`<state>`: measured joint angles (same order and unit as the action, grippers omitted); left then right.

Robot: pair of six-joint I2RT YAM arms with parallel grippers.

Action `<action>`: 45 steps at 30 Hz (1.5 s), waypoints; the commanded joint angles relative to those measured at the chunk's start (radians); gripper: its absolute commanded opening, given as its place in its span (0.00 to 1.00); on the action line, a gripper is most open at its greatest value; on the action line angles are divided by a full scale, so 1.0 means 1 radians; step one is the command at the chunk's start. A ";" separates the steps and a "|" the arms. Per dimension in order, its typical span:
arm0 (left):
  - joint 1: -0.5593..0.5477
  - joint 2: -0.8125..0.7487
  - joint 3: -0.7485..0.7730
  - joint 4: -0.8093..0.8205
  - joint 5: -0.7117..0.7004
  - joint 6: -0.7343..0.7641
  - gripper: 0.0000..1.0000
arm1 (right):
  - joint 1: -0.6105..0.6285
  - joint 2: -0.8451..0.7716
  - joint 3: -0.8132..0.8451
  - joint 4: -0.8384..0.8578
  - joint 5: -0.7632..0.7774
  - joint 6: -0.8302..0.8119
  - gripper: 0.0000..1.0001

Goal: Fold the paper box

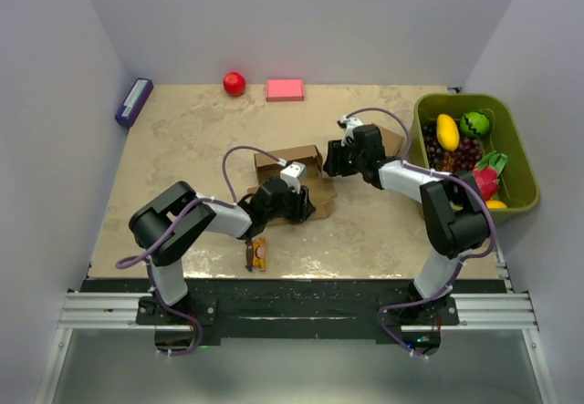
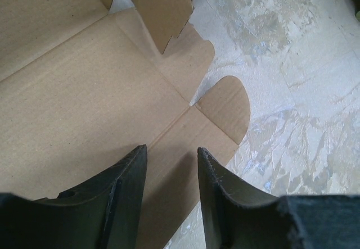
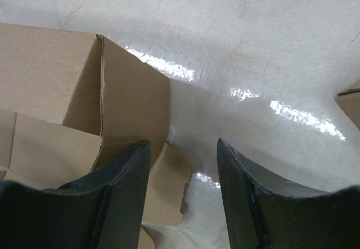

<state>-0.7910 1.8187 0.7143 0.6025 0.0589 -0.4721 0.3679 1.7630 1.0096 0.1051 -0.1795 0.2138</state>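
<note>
We find the paper box (image 1: pixel 297 160) at the middle of the table (image 1: pixel 182 149), with one wall upright at its right end. The left gripper (image 1: pixel 285 208) stands over its near edge, the right gripper (image 1: pixel 334 161) just beside its right end. A second cardboard piece (image 1: pixel 394 139) lies to the right of that gripper. Along the far edge we note a ball (image 1: pixel 234 83), a flat block (image 1: pixel 285 89) just right of it, and an oblong object (image 1: pixel 133 101) at the far left corner. A bin (image 1: pixel 525 162) holding fruit (image 1: pixel 447 132) sits at the right edge. A small object (image 1: pixel 259 256) lies before the box, near the front edge.
</note>
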 commanded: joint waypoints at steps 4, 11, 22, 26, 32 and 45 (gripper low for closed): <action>0.027 0.042 -0.047 -0.092 0.027 0.027 0.46 | 0.019 -0.027 -0.031 0.099 -0.100 -0.053 0.54; 0.038 0.042 -0.056 -0.079 0.059 0.039 0.45 | 0.026 -0.025 -0.039 0.107 -0.143 -0.085 0.55; 0.055 0.040 -0.081 -0.053 0.117 0.055 0.45 | 0.031 -0.019 -0.056 0.148 -0.172 -0.105 0.56; 0.055 0.042 -0.078 -0.059 0.130 0.064 0.44 | 0.039 -0.010 -0.026 0.159 -0.207 -0.125 0.57; 0.059 0.047 -0.075 -0.073 0.142 0.081 0.43 | 0.052 0.009 -0.002 0.159 -0.219 -0.145 0.58; 0.059 0.050 -0.082 -0.078 0.156 0.090 0.42 | 0.063 0.066 0.018 0.277 -0.164 -0.139 0.55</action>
<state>-0.7349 1.8214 0.6727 0.6666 0.2050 -0.4076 0.4206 1.8221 0.9829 0.2832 -0.3626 0.0917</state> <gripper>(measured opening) 0.420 0.561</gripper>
